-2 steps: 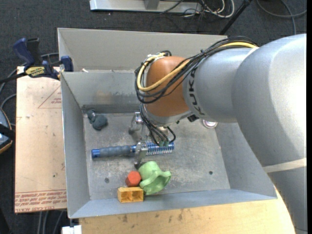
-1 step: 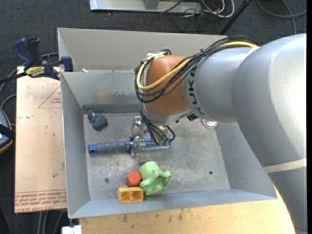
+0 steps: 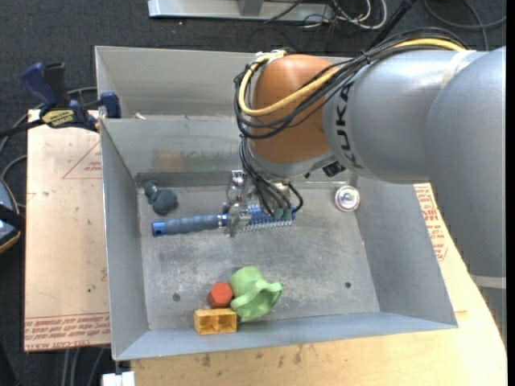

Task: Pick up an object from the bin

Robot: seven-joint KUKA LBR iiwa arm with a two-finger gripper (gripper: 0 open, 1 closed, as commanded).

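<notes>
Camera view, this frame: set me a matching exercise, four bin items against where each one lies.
Things:
1 yellow brick
2 silver disc
3 dark grey lump
4 blue rod

Places:
A upper left of the bin floor
B just below the red block
C reaching left from the gripper
D alone, right of the gripper

Pairs: 1-B, 2-D, 3-A, 4-C

A robotics lab, big grey KUKA arm [image 3: 418, 127] strung with yellow and black cables [image 3: 282, 111], grey metal bin [image 3: 125, 215] of small loose things, cords [image 3: 354, 2] trailing over the dark floor [image 3: 64, 14].
</notes>
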